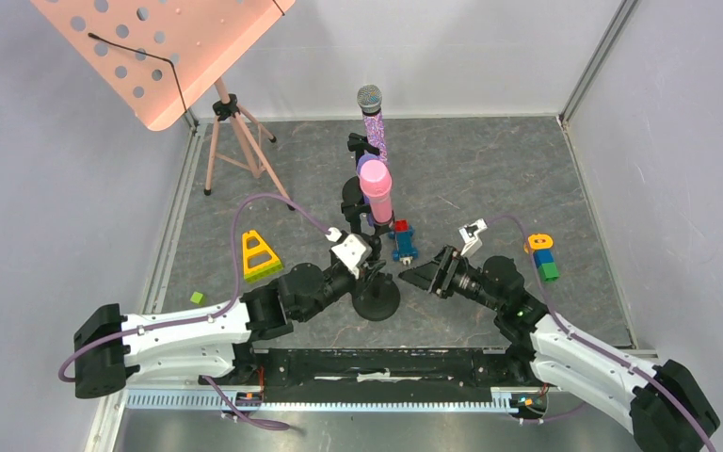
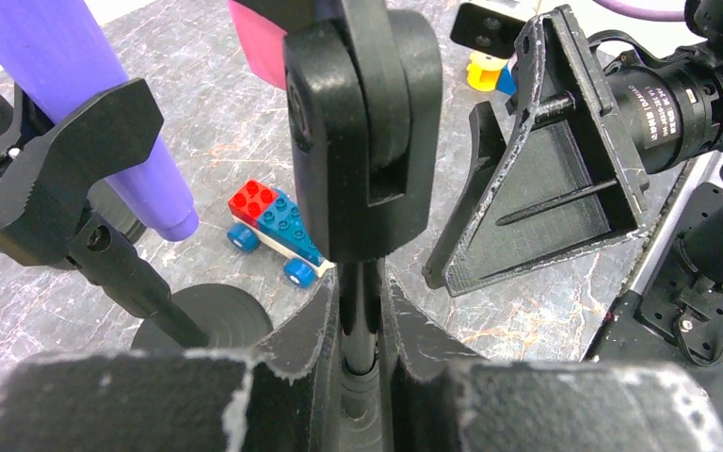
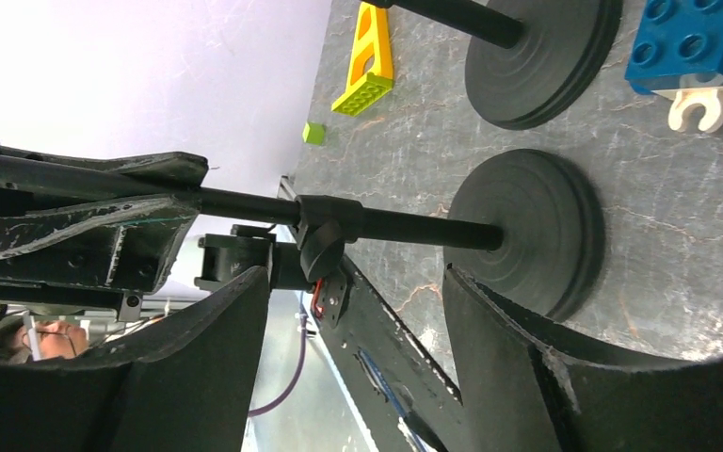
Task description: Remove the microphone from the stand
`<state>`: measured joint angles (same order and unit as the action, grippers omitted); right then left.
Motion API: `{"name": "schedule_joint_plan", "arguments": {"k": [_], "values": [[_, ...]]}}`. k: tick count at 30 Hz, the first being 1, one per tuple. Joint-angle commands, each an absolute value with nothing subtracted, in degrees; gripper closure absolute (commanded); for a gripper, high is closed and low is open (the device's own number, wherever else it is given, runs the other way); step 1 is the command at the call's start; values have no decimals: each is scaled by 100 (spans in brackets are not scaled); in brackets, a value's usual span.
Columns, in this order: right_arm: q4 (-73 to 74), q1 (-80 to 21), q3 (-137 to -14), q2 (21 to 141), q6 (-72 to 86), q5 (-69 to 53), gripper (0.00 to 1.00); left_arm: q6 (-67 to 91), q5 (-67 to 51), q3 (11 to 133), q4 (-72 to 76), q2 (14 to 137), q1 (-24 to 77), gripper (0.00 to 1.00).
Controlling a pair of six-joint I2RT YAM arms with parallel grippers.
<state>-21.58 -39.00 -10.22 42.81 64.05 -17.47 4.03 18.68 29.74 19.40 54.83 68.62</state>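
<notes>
Left gripper (image 1: 369, 262) clenched on stand pole (image 2: 358, 330) to steady it; right gripper (image 1: 422, 275) released alongside, free for the mic (image 1: 376, 191).

A pink perforated music stand (image 1: 165, 52) occupies the upper left of the frame. A yellow triangular brick (image 1: 259, 256) and a small green cube (image 1: 197, 298) lie left of centre. A red-and-blue brick car (image 1: 402, 240) sits at centre, and stacked orange, blue and green bricks (image 1: 543, 256) at right.

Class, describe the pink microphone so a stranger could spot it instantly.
On the grey table, the left gripper clamps the nearer black stand. The pink microphone tops that stand: plain and fat, unlike the glittery purple microphone with a grey mesh head behind it.
</notes>
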Motion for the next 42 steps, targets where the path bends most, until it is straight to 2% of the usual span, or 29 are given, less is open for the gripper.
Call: {"name": "schedule_joint_plan", "arguments": {"k": [1, 3, 7, 11, 13, 25, 28, 30, 33, 40, 42], "values": [[-3040, -3940, -970, 4537, 6751, -2027, 27, 592, 2180, 2974, 2605, 5429, 6900, 87], [-3168, -3937, -1009, 4701, 6827, -2041, 29, 716, 2189, 2935, 2560, 5423, 6908, 81], [-3544, -3946, -1032, 5020, 7020, -2158, 31, 826, 2219, 3030, 2220, 5396, 6904, 62], [-3895, -3963, -1101, 5392, 7173, -2223, 36, 817, 2137, 3116, 2038, 5379, 6903, 48], [-3899, -3989, -1200, 5542, 7143, -2267, 38, 813, 2106, 3178, 1910, 5366, 6899, 46], [-4595, -4117, -1089, 5959, 7544, -2285, 45, 607, 1959, 3447, 1357, 5326, 6847, 49], [-4772, -4154, -1091, 6065, 7617, -2312, 48, 583, 1786, 3635, 1172, 5488, 6814, 53], [-4781, -4169, -1133, 6130, 7594, -2345, 49, 571, 1728, 3698, 1068, 5561, 6811, 61], [-4792, -4206, -1151, 6217, 7613, -2344, 51, 604, 1660, 3676, 1089, 5580, 6795, 66], [-5028, -4282, -1172, 6337, 7695, -2386, 60, 607, 1684, 3666, 998, 5602, 6796, 71], [-5124, -4299, -1159, 6353, 7707, -2381, 82, 598, 1755, 3704, 968, 5610, 6794, 77]]}}
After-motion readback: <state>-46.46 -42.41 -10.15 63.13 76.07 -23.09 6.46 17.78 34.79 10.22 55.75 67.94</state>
